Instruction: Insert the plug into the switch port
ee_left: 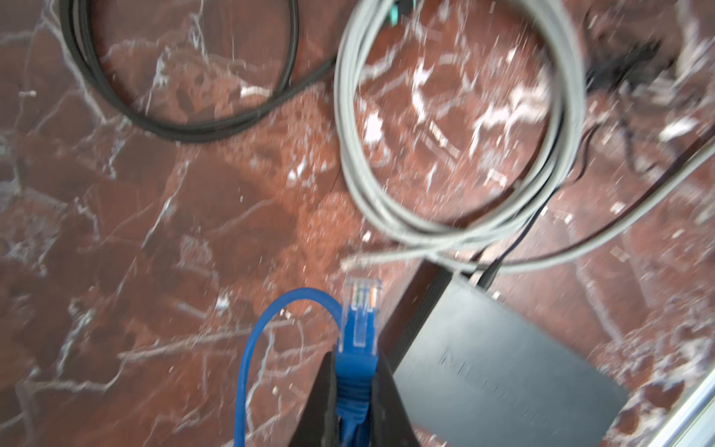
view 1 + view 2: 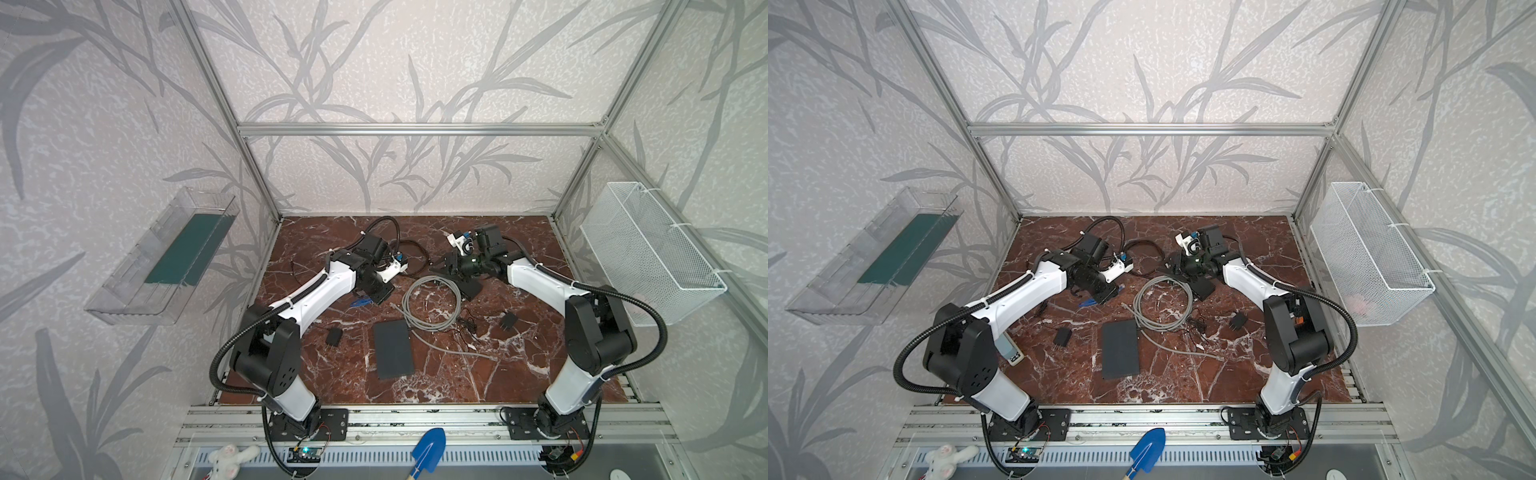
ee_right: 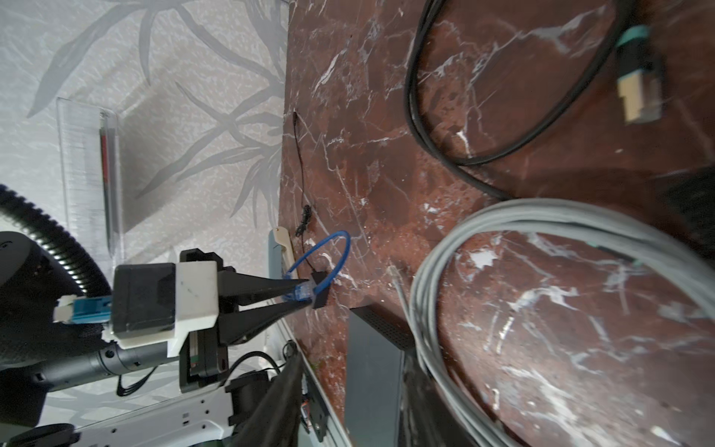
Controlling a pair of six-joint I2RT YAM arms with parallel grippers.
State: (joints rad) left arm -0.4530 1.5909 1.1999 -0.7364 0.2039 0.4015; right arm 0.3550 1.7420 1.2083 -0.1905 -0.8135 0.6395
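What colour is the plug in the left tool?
The plug is blue with a clear tip; the left wrist view shows it best.

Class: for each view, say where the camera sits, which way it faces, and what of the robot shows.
Both top views: high in front, facing down toward the back wall; left arm, right arm show.
Left wrist: on its arm, facing down along the left gripper, shut on the blue plug.
Right wrist: on its arm, facing across the table at the left gripper.
Wrist views share: blue plug, grey cable coil.
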